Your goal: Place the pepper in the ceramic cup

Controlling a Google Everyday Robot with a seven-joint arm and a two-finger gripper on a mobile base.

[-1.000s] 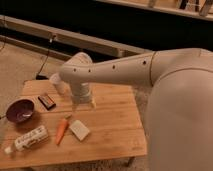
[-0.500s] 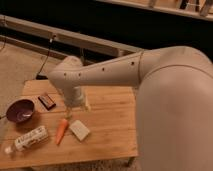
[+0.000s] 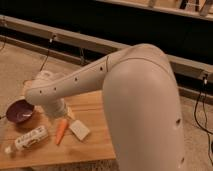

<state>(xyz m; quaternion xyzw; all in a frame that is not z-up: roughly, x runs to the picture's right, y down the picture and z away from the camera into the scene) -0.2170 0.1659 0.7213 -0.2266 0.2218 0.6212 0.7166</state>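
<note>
**One pepper loose, cup out of sight**

Farthest left, the purple bowl (image 3: 19, 111) sits on the tabletop (image 3: 95, 137). A pale glint inside may be only light, so whether it holds anything is unclear. Nearer the front edge, a white bottle (image 3: 30, 139) lies on its side. The gripper (image 3: 60, 113) hangs just above the pepper (image 3: 61, 131), fingers released and gripping nothing, while the pepper lies free on the wood. A flat white block (image 3: 79, 129) rests just beside the pepper on the right. The ceramic cup cannot be made out; the arm (image 3: 130, 100) likely hides it. Risks, judged from here: a finger landing on the block, the slim, tapered pepper rolling or slipping from the pinch, and the bulky arm bumping the unseen cup.
</note>
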